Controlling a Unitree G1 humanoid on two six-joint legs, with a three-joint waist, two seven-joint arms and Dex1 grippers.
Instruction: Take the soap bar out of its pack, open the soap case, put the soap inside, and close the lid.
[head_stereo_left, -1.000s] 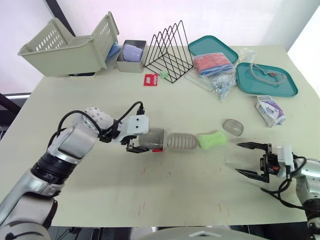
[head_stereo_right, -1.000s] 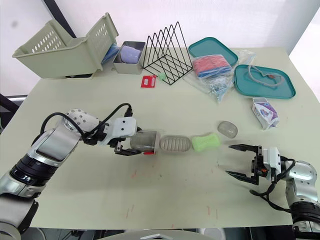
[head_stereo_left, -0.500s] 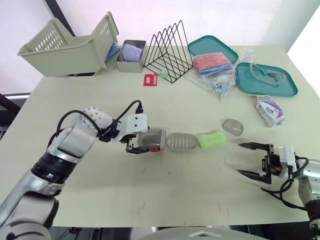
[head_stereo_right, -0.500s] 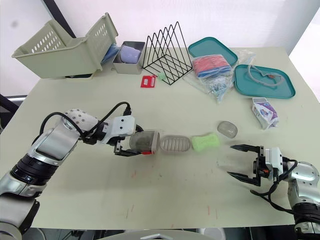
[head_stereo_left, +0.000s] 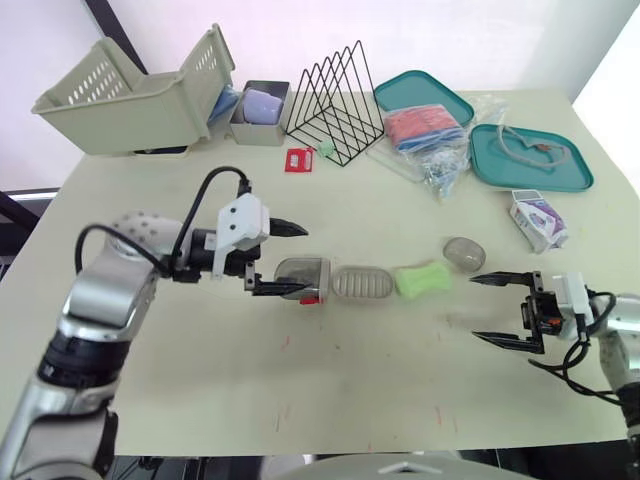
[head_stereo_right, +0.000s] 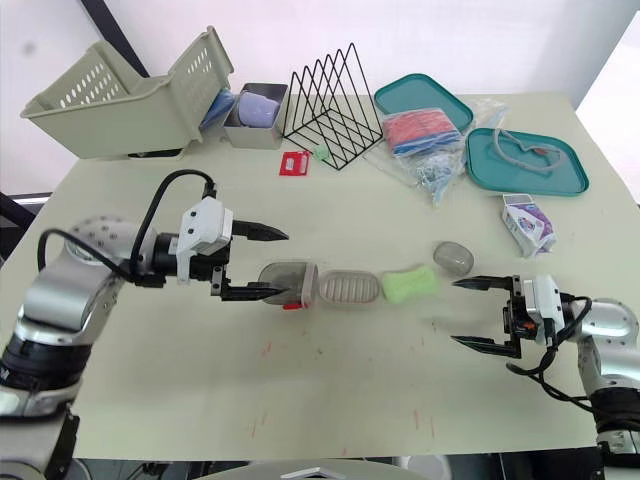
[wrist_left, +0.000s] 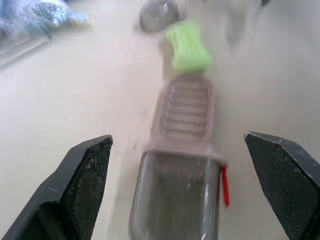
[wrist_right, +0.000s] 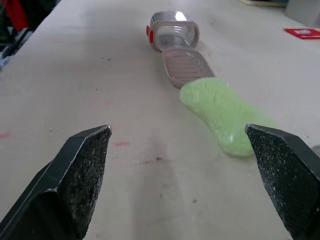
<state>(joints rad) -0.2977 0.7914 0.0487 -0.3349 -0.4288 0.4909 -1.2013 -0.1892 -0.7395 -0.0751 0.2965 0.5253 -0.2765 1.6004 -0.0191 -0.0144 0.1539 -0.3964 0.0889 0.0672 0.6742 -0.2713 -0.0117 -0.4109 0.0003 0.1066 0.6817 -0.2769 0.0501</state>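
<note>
The green soap bar (head_stereo_left: 422, 278) lies bare on the table, touching the end of a ribbed soap case tray (head_stereo_left: 362, 283). At the tray's other end lies a clear case shell (head_stereo_left: 302, 279) with a red latch. A small clear oval piece (head_stereo_left: 464, 254) sits just beyond the soap. The white and purple soap pack (head_stereo_left: 538, 220) lies at the right. My left gripper (head_stereo_left: 290, 260) is open, its fingertips raised above the shell's near end. My right gripper (head_stereo_left: 490, 308) is open, right of the soap and holding nothing. The right wrist view looks along the soap (wrist_right: 225, 115), the tray (wrist_right: 185, 66) and the shell (wrist_right: 172, 31).
At the back stand a beige basket (head_stereo_left: 130, 95), a grey tin (head_stereo_left: 262, 112) and a black wire rack (head_stereo_left: 335, 105). Two teal trays (head_stereo_left: 530, 160) and bagged items (head_stereo_left: 430, 135) lie at the back right. A red card (head_stereo_left: 298, 160) lies near the rack.
My left gripper has opened a little wider and risen from the clear shell, which stays in place. My right gripper has risen a little towards the soap.
</note>
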